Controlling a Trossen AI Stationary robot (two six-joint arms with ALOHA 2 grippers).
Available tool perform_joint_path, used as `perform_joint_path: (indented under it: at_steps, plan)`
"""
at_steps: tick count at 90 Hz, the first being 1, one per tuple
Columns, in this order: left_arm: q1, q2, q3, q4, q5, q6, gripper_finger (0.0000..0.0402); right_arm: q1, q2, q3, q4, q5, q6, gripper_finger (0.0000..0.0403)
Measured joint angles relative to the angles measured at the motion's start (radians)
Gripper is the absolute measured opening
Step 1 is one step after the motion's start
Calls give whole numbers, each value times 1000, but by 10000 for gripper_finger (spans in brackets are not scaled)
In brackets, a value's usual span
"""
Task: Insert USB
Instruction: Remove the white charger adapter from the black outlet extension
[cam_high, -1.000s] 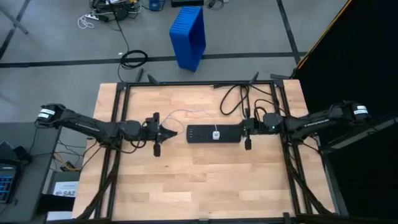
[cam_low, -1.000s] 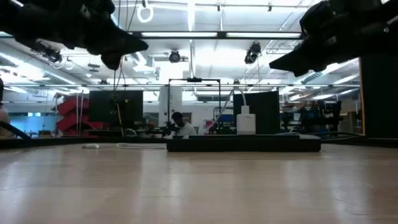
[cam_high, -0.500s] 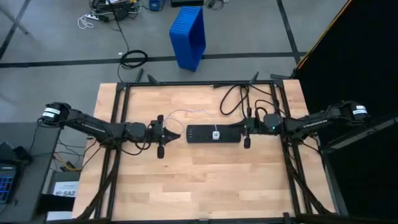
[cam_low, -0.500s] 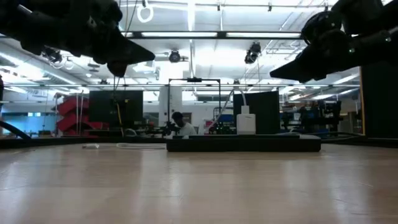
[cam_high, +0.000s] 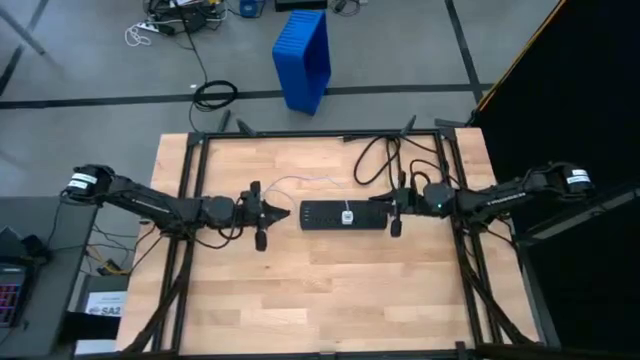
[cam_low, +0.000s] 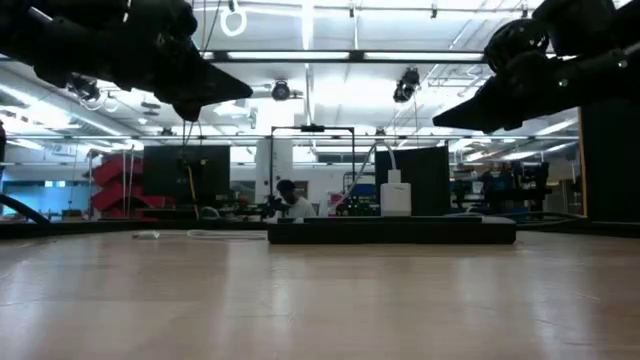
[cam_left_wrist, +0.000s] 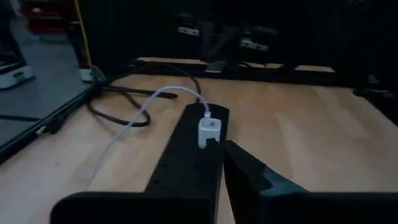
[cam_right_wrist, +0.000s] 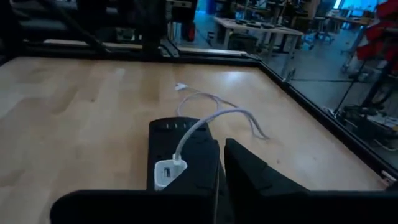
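Observation:
A black power strip (cam_high: 343, 215) lies in the middle of the table with a white charger block (cam_left_wrist: 208, 129) plugged into its top. The USB, a thin white cable (cam_left_wrist: 127, 130), runs from that block in a loop, and its free end (cam_right_wrist: 181, 86) lies on the table to the left of the strip's left end. My left gripper (cam_high: 285, 213) hovers shut just off the strip's left end and points at it. Above the strip's right end, my right gripper (cam_high: 379, 208) also hovers shut and points at it. In the low view both grippers hang well above the table top.
The strip's thick black power cord (cam_high: 375, 155) loops toward the far edge. Black frame rails (cam_high: 190, 200) run along the table's left, right and far sides. Bare wood (cam_high: 320, 290) spreads on the near side of the strip. A blue bin (cam_high: 303, 58) stands on the floor beyond.
My left gripper has moved toward the table's right, closer to the strip's left end, staying shut. My right gripper has edged toward the strip's right end and tipped a little lower. The strip and the cable have not moved.

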Motion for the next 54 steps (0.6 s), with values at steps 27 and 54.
perform_joint_path:
  at_steps: [27,54]
  plan:
    - [0,0,0,0,-1,0,118,0,0,0,9,5,0,6]
    - [0,112,0,146,-10,-3,200,-1,2,0,6,5,-2,9]
